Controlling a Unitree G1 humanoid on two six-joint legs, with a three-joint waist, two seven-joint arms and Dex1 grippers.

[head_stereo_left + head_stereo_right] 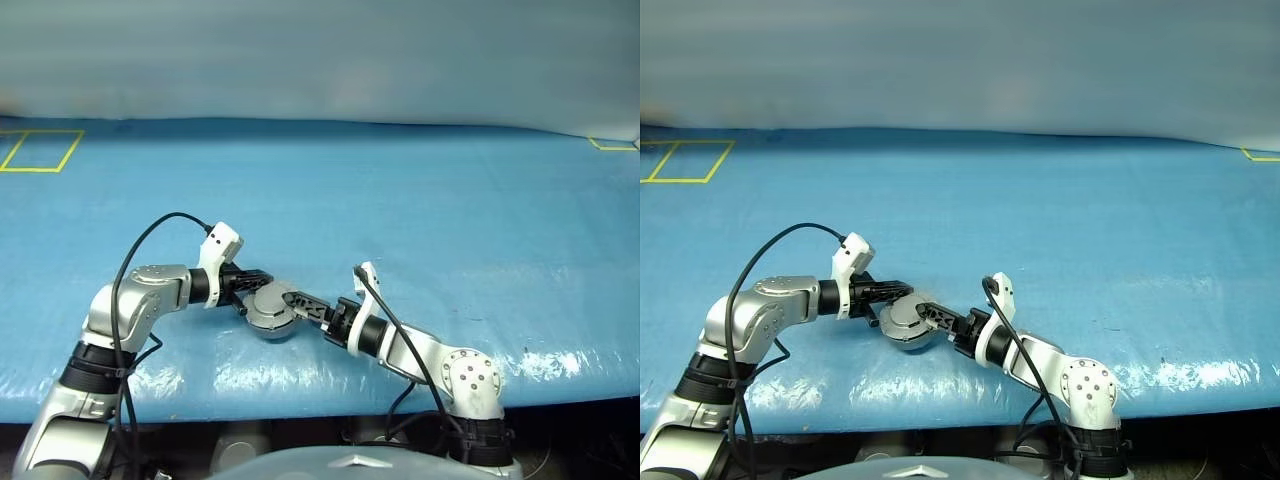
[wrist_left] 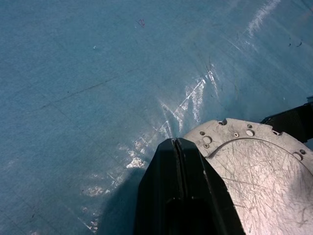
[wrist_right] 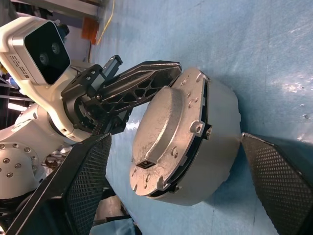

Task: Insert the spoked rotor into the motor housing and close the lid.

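The motor housing (image 3: 222, 142) lies on the blue table with the lid (image 3: 166, 127) on it; a thin dark gap shows between the two at one side. My left gripper (image 2: 176, 143) is shut with nothing between its fingers, and its tip rests against the lid's rim (image 1: 262, 284). The right gripper (image 1: 297, 310) is open wide. Its mesh-padded fingers (image 3: 88, 181) stand on either side of the housing, clear of its wall. The spoked rotor is hidden.
Blue sheeting covers the table (image 1: 420, 200), whose front edge (image 1: 330, 400) runs just behind my arms. Yellow tape marks (image 1: 40, 150) lie at the far left and at the far right corner (image 1: 612, 145).
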